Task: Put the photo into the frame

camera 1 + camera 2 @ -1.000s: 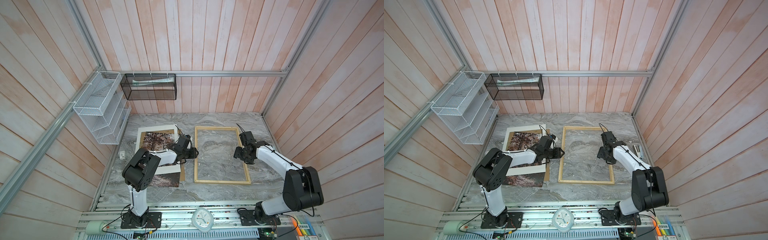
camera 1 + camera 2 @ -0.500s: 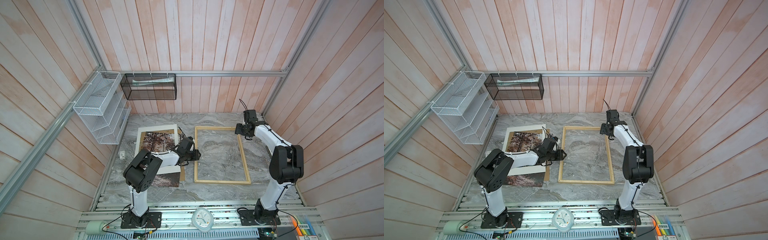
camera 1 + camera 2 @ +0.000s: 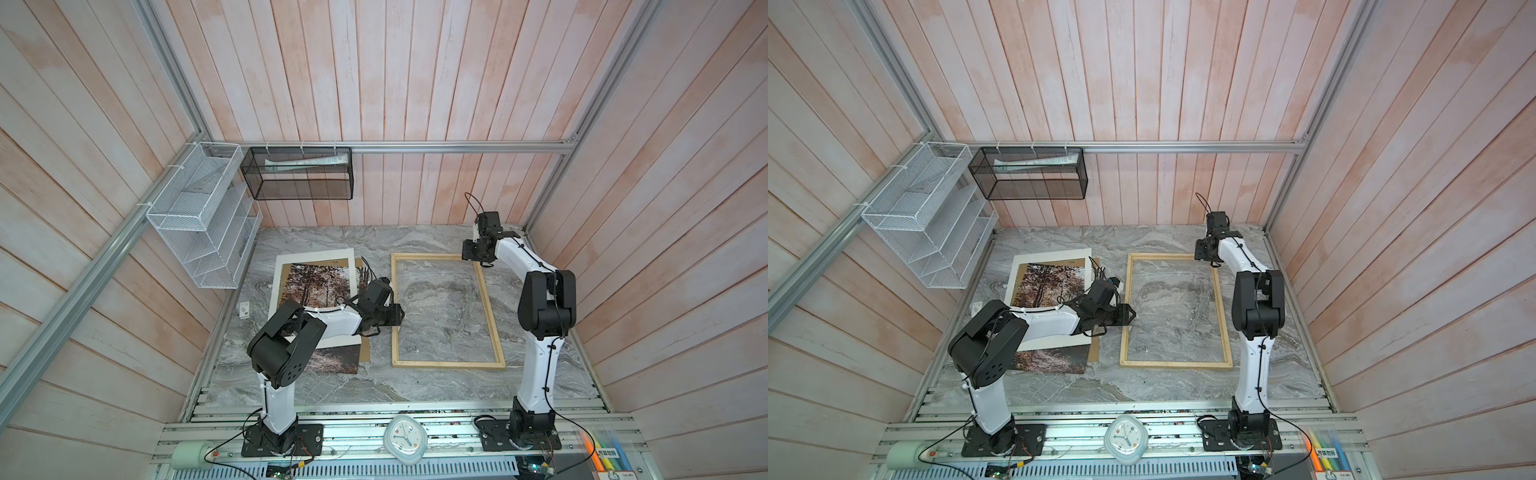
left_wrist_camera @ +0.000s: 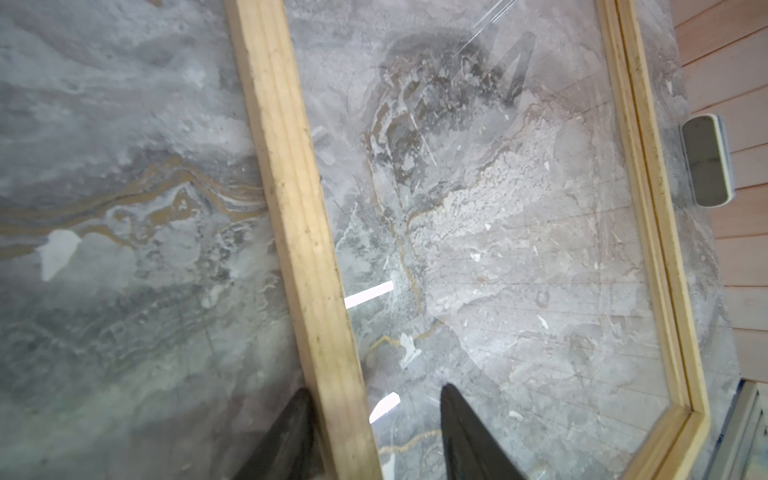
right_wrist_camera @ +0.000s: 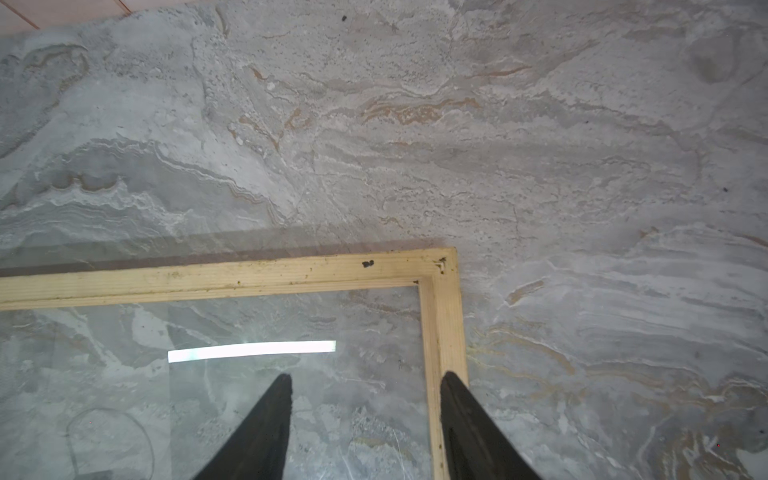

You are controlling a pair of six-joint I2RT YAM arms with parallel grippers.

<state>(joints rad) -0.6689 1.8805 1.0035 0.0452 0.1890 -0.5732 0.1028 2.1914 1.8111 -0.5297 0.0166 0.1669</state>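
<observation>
since the photo (image 3: 320,282) lies flat under the white mat board (image 3: 316,255) beside the frame (image 3: 449,365), i judge it light and floppy: pinch its exposed near edge. left fingers (image 4: 286,440) and right fingers (image 5: 257,432) stand spread at the frame's rails, gripping nothing.

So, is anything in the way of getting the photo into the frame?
Yes: the white mat board lies on top of the photo. The frame beside it holds only its clear pane.

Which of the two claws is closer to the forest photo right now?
The left. The left gripper straddles the frame rail that lies beside the photo. The right gripper is at the frame's far corner, on the side away from the photo.
</observation>
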